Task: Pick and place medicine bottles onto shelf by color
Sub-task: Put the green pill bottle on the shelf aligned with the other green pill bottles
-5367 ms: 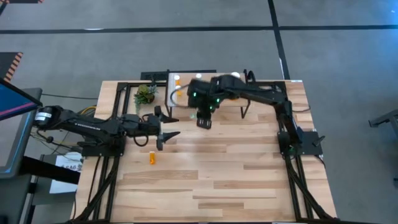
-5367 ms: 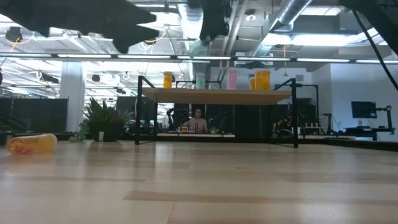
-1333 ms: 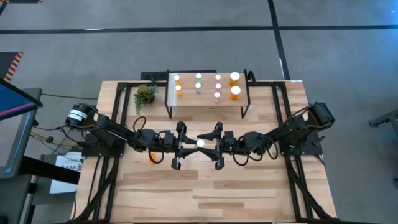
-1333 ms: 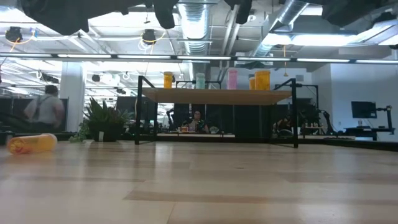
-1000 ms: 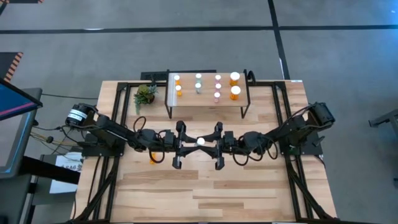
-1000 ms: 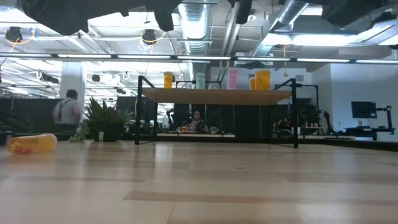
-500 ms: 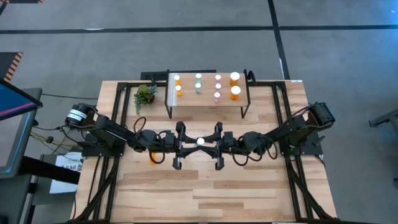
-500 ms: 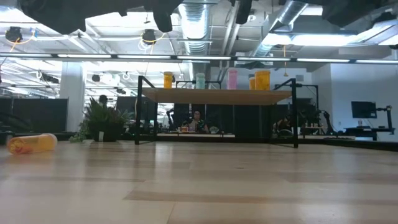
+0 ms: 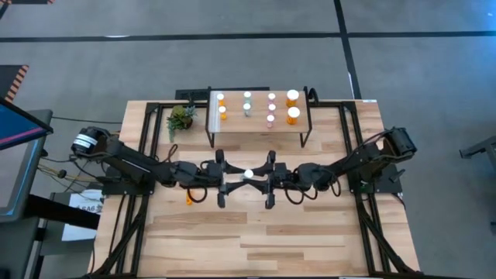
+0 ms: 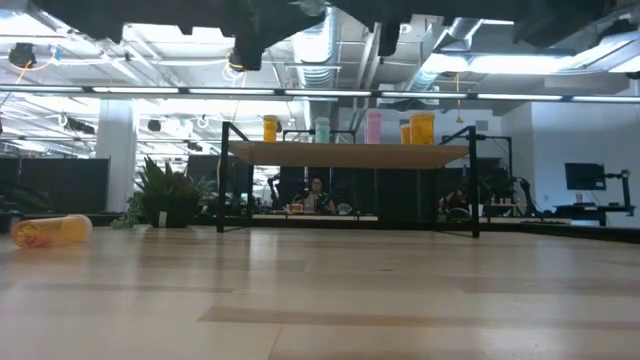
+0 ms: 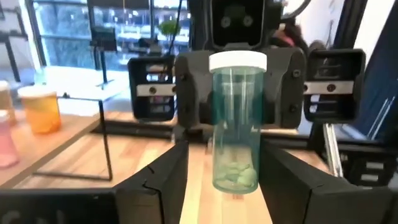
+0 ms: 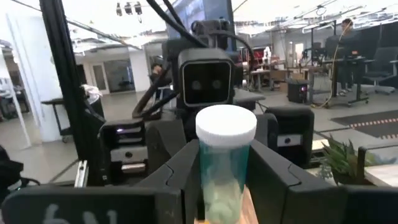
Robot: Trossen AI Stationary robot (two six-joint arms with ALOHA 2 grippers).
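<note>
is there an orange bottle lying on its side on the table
Yes, in the low view an orange bottle lies on its side on the wooden tabletop, off the shelf.

Count of white-capped cylindrical medicine bottles (image 9: pixel 247 108): eleven in view. By colour there are five orange bottles (image 9: pixel 293 113), two of them larger than the rest, three pink bottles (image 9: pixel 271 107) and three teal bottles (image 9: pixel 247 96), though the small orange ones sit close together and their count is less certain. One light-wood shelf on thin black legs (image 9: pixel 232 128) and one small green potted plant (image 9: pixel 180 118) are present.
</note>
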